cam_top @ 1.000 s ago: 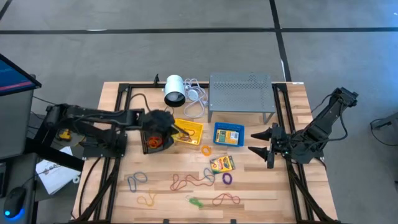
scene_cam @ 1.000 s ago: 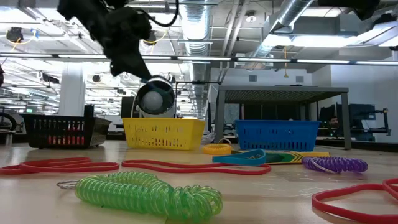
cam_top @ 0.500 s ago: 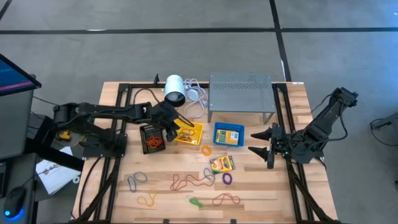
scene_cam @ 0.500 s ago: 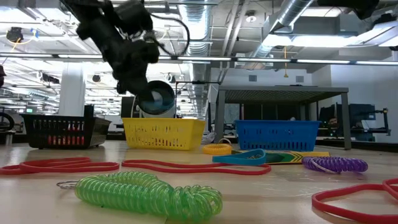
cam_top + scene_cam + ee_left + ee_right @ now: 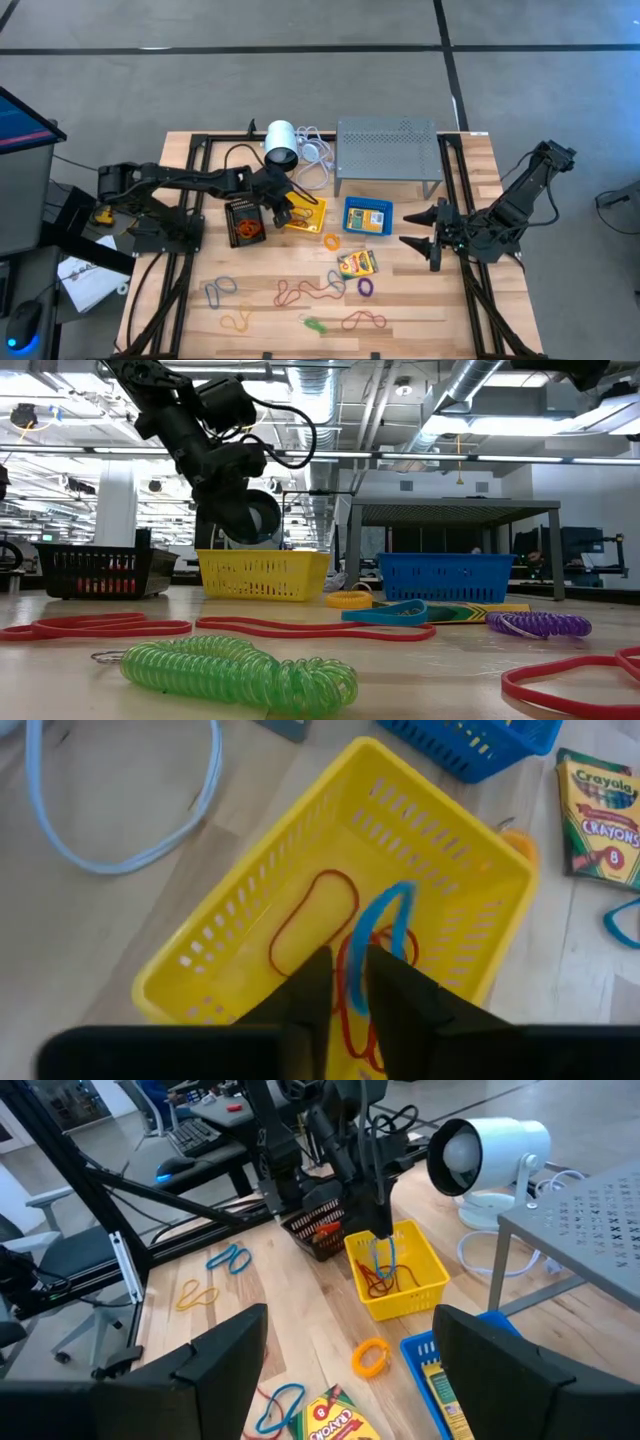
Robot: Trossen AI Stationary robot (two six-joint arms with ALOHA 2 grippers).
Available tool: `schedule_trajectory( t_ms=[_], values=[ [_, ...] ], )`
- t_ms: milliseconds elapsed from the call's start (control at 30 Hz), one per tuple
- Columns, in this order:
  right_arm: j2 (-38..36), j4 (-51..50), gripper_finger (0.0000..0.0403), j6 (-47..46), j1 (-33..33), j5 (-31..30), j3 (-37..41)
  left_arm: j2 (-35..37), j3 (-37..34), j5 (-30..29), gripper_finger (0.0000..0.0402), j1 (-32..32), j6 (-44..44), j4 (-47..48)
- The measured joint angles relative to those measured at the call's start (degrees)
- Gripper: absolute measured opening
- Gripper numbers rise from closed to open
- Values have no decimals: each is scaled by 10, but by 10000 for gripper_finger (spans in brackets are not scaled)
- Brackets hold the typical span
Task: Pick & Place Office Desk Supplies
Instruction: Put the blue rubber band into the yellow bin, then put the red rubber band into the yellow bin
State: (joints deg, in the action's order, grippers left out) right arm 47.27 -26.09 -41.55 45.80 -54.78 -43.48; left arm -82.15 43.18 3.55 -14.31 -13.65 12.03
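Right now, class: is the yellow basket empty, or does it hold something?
Not empty. The yellow basket holds red rubber-band loops, and a blue band hangs into it at the left pincer.

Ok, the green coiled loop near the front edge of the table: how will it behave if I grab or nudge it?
The green coiled loop looks like a springy plastic coil, so it will probably stretch and sag, not lift stiffly. It appears thin and hollow, so likely light; a push may slide or roll it. It lies apart from the red rubber bands, so snagging seems unlikely.
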Motion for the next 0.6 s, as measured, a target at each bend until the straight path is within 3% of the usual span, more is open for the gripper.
schedule_trajectory(
  t_ms=[367, 600],
  values=[
    [0, 0, 280, 0, 0, 7, 0, 4, 0, 17, 182, 0, -4, 1],
    [0, 1, 280, -5, 0, 7, 0, 98, 7, 157, 188, 2, -97, -7]
  ],
)
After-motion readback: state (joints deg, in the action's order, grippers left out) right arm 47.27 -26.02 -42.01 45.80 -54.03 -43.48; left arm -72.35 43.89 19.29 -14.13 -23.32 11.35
